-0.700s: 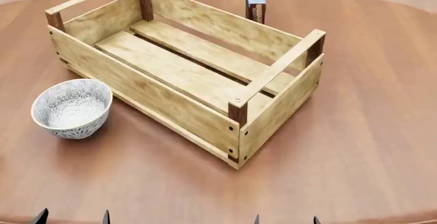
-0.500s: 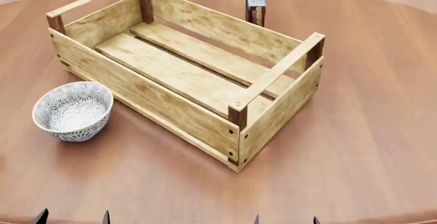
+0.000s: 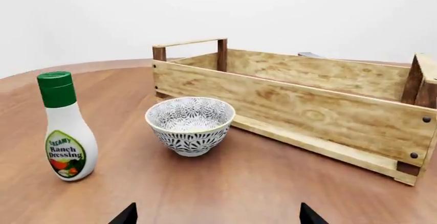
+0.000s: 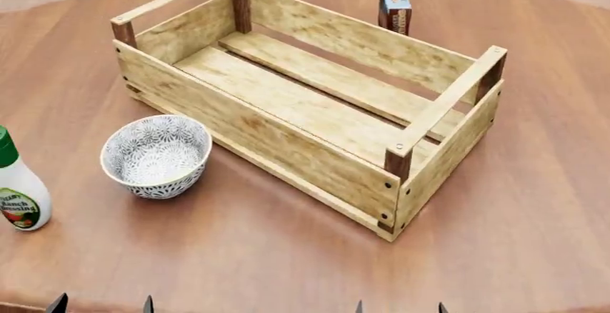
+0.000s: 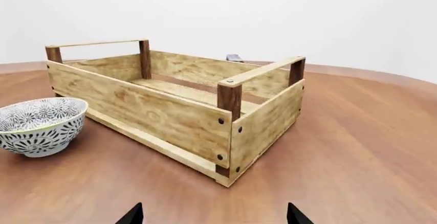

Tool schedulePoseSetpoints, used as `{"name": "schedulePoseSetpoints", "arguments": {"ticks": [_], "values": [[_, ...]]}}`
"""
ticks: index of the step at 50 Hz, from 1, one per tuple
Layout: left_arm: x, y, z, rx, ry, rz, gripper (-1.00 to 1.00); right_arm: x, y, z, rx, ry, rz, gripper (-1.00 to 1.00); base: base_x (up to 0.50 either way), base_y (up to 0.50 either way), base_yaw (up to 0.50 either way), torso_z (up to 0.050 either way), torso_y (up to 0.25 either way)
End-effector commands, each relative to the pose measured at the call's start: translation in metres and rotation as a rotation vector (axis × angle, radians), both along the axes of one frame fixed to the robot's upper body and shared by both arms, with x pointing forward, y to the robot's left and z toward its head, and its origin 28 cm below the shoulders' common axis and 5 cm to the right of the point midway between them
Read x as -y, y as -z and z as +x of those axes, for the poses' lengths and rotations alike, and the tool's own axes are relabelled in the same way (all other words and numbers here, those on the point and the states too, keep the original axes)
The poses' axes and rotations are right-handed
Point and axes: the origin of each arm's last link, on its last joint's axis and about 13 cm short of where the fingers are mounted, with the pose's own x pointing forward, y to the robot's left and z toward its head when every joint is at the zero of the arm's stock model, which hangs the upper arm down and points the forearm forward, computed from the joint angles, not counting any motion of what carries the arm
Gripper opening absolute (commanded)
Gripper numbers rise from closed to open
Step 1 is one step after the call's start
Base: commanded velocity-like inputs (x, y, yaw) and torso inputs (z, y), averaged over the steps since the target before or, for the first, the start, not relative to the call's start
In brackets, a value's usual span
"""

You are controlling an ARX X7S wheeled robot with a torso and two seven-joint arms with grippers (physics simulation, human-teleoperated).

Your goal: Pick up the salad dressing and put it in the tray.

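Observation:
The salad dressing (image 4: 17,188) is a white bottle with a green cap and a Ranch Dressing label. It stands upright at the far left edge of the head view, left of the bowl. It also shows in the left wrist view (image 3: 65,132). The tray (image 4: 286,138) is a large light-wood crate with dark corner posts, empty, in the middle of the table; it shows too in both wrist views (image 3: 307,111) (image 5: 157,114). My left gripper (image 4: 101,304) and right gripper (image 4: 398,306) are open and empty at the near table edge, well short of the bottle.
A white-and-grey patterned bowl (image 4: 156,156) stands between the bottle and the crate's near long side. A blue-and-red carton box (image 4: 395,7) stands upright behind the crate. The round wooden table (image 4: 533,220) has bare surface to the right of the crate.
The head view has shifted left, so crate, bowl and carton now sit further right, and the dressing bottle has come into view at the left edge. The gripper tips hold their place.

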Motion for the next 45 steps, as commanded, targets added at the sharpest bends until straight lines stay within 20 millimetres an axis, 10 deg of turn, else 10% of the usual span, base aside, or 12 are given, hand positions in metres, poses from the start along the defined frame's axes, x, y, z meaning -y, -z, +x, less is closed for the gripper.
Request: {"name": "schedulePoseSetpoints", "arguments": {"ticks": [1, 33, 34, 35, 38, 45], "values": [[0.000, 0.000, 0.000, -0.003, -0.002, 0.000, 1.00, -0.001, 0.000, 0.000, 0.004, -0.002, -0.002, 1.00, 0.00, 0.50, 0.00, 0.000, 0.000], [-0.003, -0.005, 0.009, -0.052, -0.029, 0.005, 1.00, -0.003, -0.004, 0.004, 0.014, 0.017, -0.081, 1.00, 0.00, 0.39, 0.00, 0.000, 0.000], [-0.004, -0.010, 0.011, -0.046, -0.032, 0.007, 1.00, -0.002, -0.007, 0.005, 0.019, 0.031, -0.070, 1.00, 0.17, 0.00, 0.00, 0.000, 0.000], [-0.041, -0.065, 0.037, 0.073, -0.189, -0.065, 1.00, 0.035, -0.060, 0.032, 0.136, 0.226, 0.011, 1.00, 0.50, 0.00, 0.00, 0.000, 0.000], [-0.023, -0.120, 0.012, 0.125, -0.070, -0.071, 1.00, 0.027, -0.120, 0.011, 0.270, 0.196, 0.008, 1.00, 0.50, 0.00, 0.00, 0.000, 0.000], [-0.024, -0.120, 0.012, 0.130, -0.079, -0.070, 1.00, 0.028, -0.120, 0.012, 0.274, 0.206, 0.014, 1.00, 0.50, 0.00, 0.00, 0.000, 0.000]]}}
